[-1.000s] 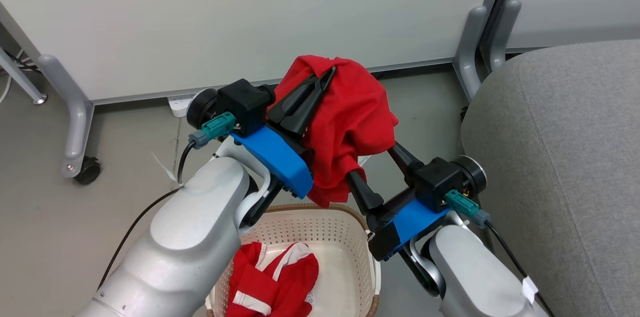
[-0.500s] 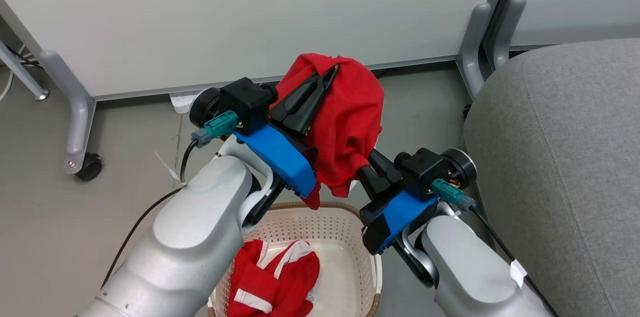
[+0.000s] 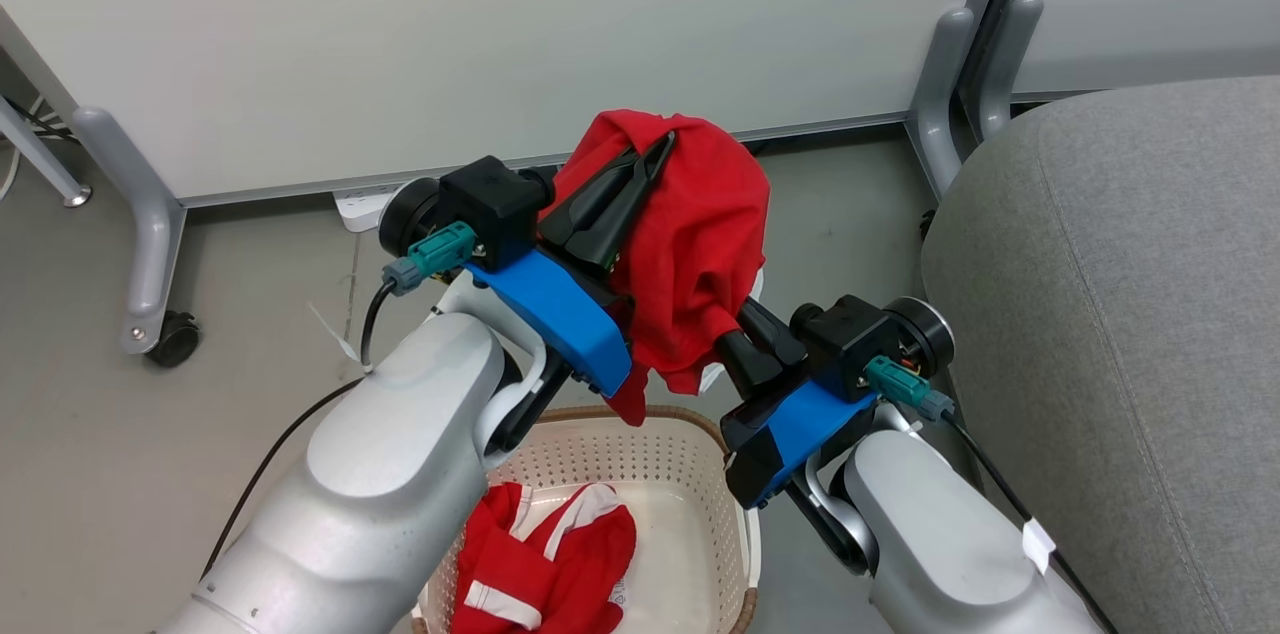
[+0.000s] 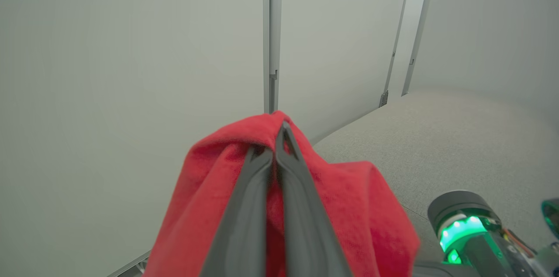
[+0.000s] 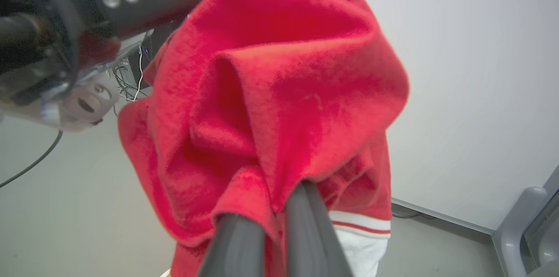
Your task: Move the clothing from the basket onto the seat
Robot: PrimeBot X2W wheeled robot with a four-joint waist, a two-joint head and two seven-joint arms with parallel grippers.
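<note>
A red and white garment [image 3: 700,224] of the clothing hangs in the air above the basket [image 3: 640,426], held between both arms. My left gripper [image 3: 658,146] is shut on its top fold; the left wrist view shows the two fingers pressed together at the left gripper [image 4: 280,132] with red cloth around them. My right gripper [image 3: 738,322] is shut on the lower hem, and in the right wrist view the right gripper [image 5: 289,190] has its tips buried in the red garment [image 5: 284,76]. More red clothing with white stripes [image 3: 550,564] lies in the basket. The grey seat [image 3: 1110,314] is to the right.
A pale partition wall [image 3: 500,34] with grey wheeled feet [image 3: 150,244] stands behind. A white power strip [image 3: 358,206] lies on the floor at its base. A second partition foot [image 3: 945,94] stands close to the seat's far corner. Grey floor [image 3: 100,414] spreads to the left.
My right gripper has gone from open to shut on the garment's lower edge and shifted slightly left. The cloth's right side has drawn in. The left gripper keeps its grip.
</note>
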